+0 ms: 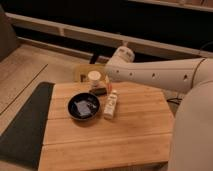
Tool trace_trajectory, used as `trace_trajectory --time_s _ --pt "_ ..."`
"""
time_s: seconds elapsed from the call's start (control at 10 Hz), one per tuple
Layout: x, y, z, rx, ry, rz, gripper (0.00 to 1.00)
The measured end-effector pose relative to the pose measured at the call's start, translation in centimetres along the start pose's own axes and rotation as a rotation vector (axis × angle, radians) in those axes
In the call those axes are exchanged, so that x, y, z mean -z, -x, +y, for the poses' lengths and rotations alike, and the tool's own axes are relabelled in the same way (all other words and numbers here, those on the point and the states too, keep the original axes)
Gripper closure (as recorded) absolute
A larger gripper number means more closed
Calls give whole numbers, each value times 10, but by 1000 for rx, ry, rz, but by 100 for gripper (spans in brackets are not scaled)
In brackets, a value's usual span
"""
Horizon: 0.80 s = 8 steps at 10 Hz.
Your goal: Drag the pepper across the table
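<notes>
Robot arm [160, 75] reaches in from the right over a wooden table [130, 135], its gripper [107, 75] high over the back edge, just beside a cream-lidded jar [94, 77]. Whether the gripper is open or shut, or has hold of anything, cannot be told from this angle. The pepper [104, 81] appears to be the small orange-red patch just right of the jar and right under the gripper, largely hidden. Nearer the camera sit a dark bowl [70, 107] and, just to its right, a white bottle [111, 104]. A dark mat [22, 125] runs along the table's left side.

Judging by its size, the pepper is light and will offer little resistance to a drag. Its skin is probably smooth and somewhat slippery, and its rounded body may roll or squirt sideways if only nudged. It should tolerate a moderate squeeze without damage. The likeliest hold is across its widest part from above, low enough to keep it on the wood. With the jar so close and the bottle and bowl in front, a pull toward the open planks at right looks least likely to knock anything.
</notes>
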<state>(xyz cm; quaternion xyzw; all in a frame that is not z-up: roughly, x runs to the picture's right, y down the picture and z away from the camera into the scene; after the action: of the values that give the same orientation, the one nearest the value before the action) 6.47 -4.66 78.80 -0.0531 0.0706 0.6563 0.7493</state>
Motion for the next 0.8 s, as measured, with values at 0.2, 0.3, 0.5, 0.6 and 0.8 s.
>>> trace_trajectory --time_s 0.2,0.3,0.5,0.6,0.8 --pt "-12 -2 -7 49 -64 12 35" --pt "-22 0 -12 83 -80 12 35" --pt "-63 19 -19 169 -63 -22 35" --pt "-76 27 -19 186 -43 -39 35" --pt "-112 59 -25 196 47 -121 35"
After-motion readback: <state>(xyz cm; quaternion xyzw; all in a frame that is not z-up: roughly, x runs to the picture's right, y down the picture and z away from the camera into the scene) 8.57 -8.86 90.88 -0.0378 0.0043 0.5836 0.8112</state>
